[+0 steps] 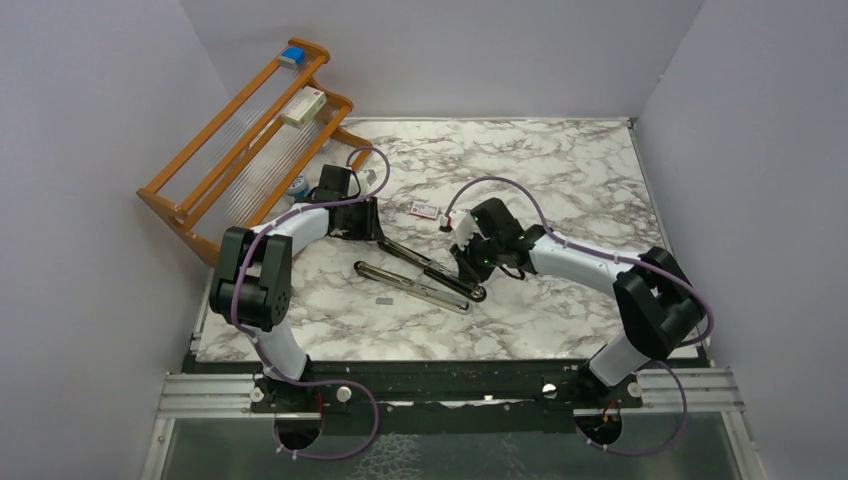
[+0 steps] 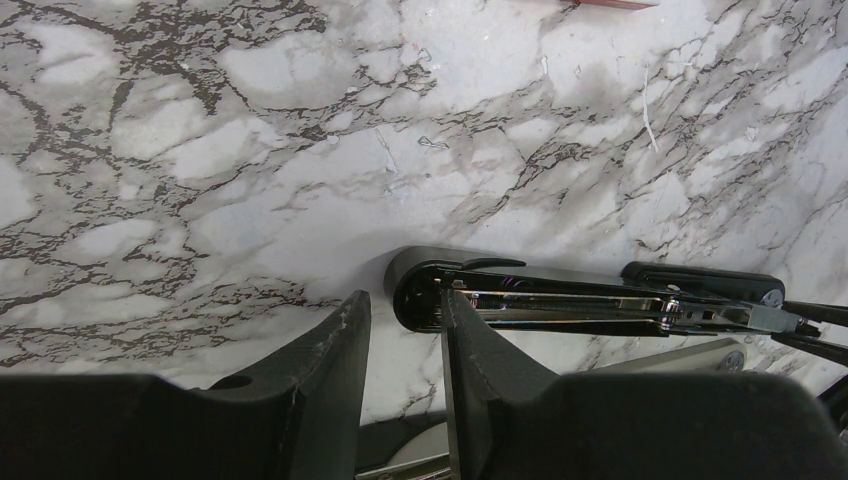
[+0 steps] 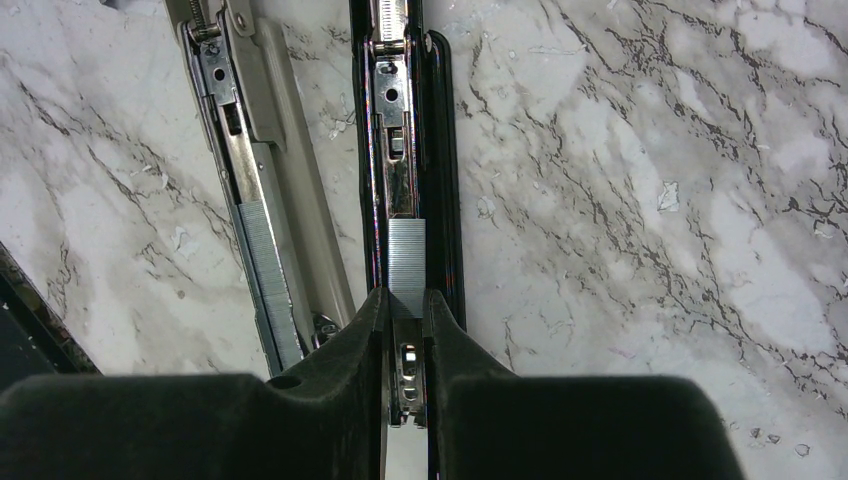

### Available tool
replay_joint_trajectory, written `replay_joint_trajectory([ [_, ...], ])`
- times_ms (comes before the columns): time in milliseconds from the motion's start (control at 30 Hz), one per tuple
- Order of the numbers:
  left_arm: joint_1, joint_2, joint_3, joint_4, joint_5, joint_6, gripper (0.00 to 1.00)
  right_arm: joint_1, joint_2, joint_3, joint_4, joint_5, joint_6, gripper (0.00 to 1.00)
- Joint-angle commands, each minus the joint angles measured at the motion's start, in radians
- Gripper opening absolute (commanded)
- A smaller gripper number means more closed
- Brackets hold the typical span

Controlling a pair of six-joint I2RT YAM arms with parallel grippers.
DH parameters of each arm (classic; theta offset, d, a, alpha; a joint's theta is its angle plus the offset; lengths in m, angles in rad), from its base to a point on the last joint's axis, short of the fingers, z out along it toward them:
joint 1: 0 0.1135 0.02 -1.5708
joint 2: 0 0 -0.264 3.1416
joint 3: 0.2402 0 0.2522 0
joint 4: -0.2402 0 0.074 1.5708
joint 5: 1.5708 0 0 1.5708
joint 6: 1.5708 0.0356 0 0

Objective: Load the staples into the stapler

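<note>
Right gripper (image 3: pixel 405 295) fingers are pinched together on the staples (image 3: pixel 406 255), a strip sitting in the silver rail of the open black stapler (image 3: pixel 448 150), mid-desk. Left gripper (image 2: pixel 405 296) has its fingers apart at the stapler's far-left end. Grey tool (image 3: pixel 275 100) lies alongside. White marble desk (image 1: pixel 580 170), plain lilac walls (image 1: pixel 100 100), wooden rack (image 1: pixel 215 127) at the far-left corner.

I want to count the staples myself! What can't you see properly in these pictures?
The staples, right wrist view: the strip's near end is hidden between the right gripper fingertips, so pinched or just nudged is unclear.
The stapler, left wrist view: its far end is partly covered by the right gripper's fingertips.
The red-and-white packet, top view: print too small to read.
</note>
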Motion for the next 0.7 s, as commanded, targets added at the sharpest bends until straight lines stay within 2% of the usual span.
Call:
replay_joint_trajectory([
  [0,0.002,0.037,0.007,-0.031,-0.066,0.029,0.34,0.006,0.033,0.016,-0.071,0.056,0.025,0.15],
  [467,0.002,0.034,0.006,-0.030,-0.066,0.029,0.34,0.006,0.038,0.020,-0.071,0.104,0.056,0.15],
  [667,0.002,0.036,0.007,-0.031,-0.065,0.030,0.34,0.006,0.037,0.016,-0.072,0.097,0.032,0.19],
])
